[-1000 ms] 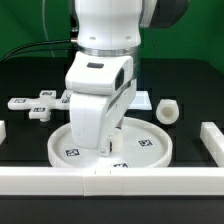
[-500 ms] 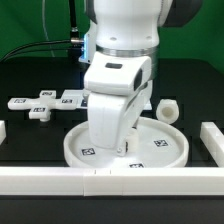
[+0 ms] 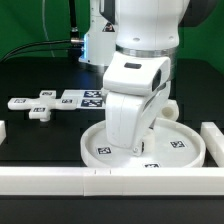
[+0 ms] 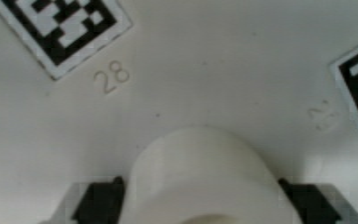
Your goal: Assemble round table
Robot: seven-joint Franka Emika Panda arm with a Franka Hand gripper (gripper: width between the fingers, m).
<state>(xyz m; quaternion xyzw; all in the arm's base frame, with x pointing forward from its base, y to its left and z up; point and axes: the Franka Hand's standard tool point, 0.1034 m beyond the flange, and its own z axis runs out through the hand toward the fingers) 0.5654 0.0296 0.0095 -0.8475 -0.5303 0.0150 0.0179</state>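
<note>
**Exterior view.** The disc [image 3: 186, 151] lies flat on the black table [image 3: 40, 140] at the lower right of the frame. It sits just behind the front rail [image 3: 60, 178] and near the right rail [image 3: 212, 140]. Small tags [image 3: 103, 152] show on its face. The arm [image 3: 140, 60] stands over it and hides its middle. The gripper [image 3: 140, 150] reaches down onto the disc, and its near jaw can be made out from here. The post [image 3: 173, 107] stands on the table behind the disc at the right of the frame, partly hidden by the arm. The marker board [image 3: 50, 100] lies at the left, well apart from the disc.

**Wrist view.** The disc [image 4: 211, 90] fills the picture, with two tags [image 4: 69, 30] and the number 28 printed by one of them. The rounded white hub [image 4: 202, 165] rises between the dark pads [image 4: 101, 200]. The gripper [image 4: 202, 200] has its jaws closed against the hub on both sides.
</note>
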